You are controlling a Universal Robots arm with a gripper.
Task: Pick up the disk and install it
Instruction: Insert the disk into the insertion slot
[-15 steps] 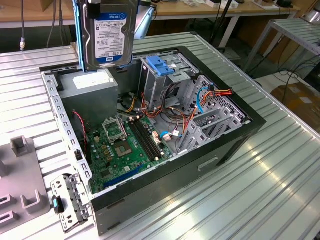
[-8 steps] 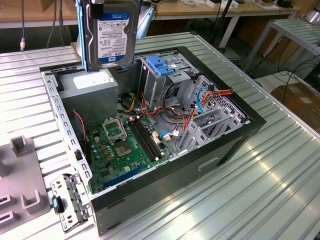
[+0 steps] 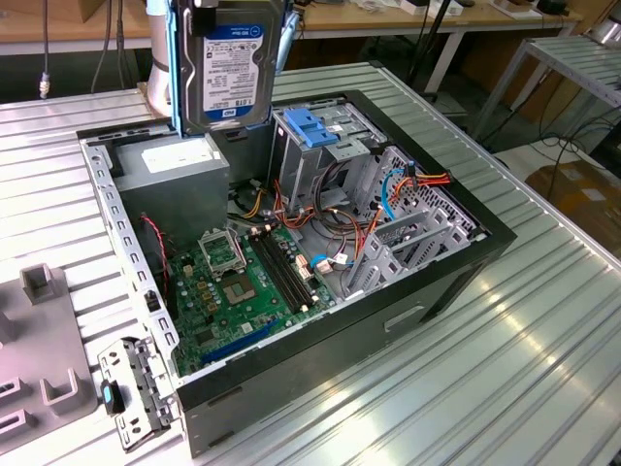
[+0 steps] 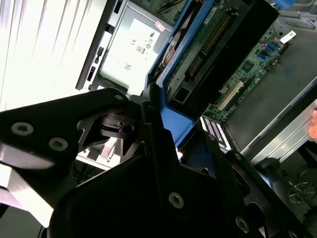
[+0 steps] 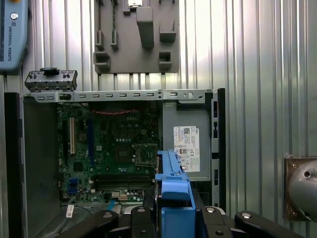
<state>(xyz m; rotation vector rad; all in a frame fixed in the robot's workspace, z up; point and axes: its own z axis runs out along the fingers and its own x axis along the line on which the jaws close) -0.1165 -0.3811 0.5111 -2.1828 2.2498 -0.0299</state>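
The gripper (image 5: 173, 215) is holding the disk (image 3: 231, 73) upright, its jaws clamping narrow on the disk's sides, and the disk is hanging above the grey power supply (image 3: 175, 175) of the open computer case (image 3: 441, 282), near the far edge of the ribbed metal worktop (image 3: 505, 388) in the exterior view.

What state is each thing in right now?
Computer case, lying on its side, open.
Disk, held upright above the case, not installed.
Hand, shut on the disk.
Power supply, mounted inside the case.
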